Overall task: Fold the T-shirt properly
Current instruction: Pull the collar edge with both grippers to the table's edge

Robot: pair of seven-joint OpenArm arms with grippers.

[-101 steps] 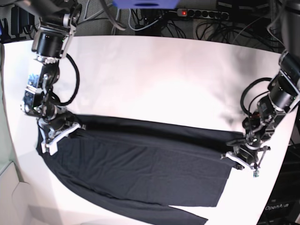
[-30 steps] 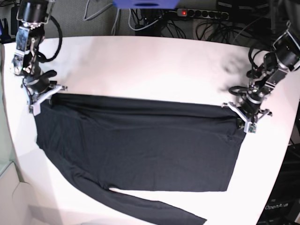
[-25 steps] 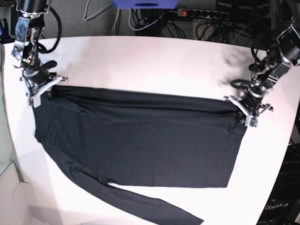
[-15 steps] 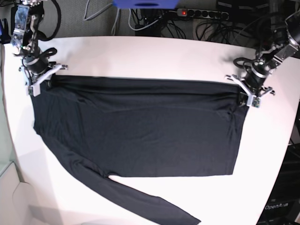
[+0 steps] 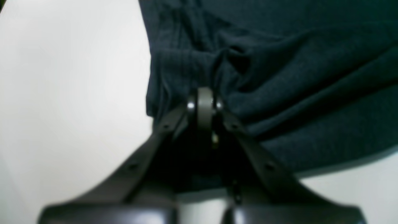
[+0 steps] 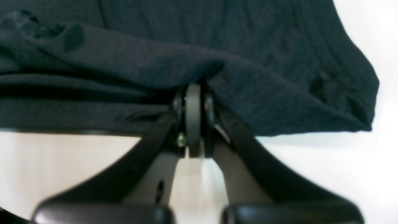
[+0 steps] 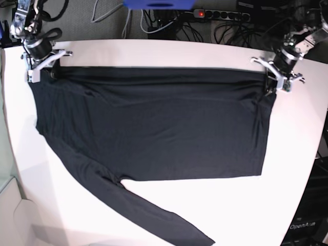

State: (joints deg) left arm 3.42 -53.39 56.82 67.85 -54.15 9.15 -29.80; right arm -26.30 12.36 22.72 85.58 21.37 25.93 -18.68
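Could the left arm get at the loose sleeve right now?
Probably not as things stand: the left gripper is shut on the T-shirt's far corner, while the sleeve trails to the near table edge. It would have to let go first.

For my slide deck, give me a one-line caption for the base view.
Both grippers, left and right, pinch the dark T-shirt's far edge on the white table, one sleeve trailing toward the camera.

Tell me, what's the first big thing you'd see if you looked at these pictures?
A huge dark T-shirt spread flat over most of the white table, with one long sleeve trailing toward the near edge. At its far corners the two grippers pinch the cloth: the right gripper at the base view's left, the left gripper at its right. Close up, each wrist view shows dark fabric bunched at the shut fingertips.
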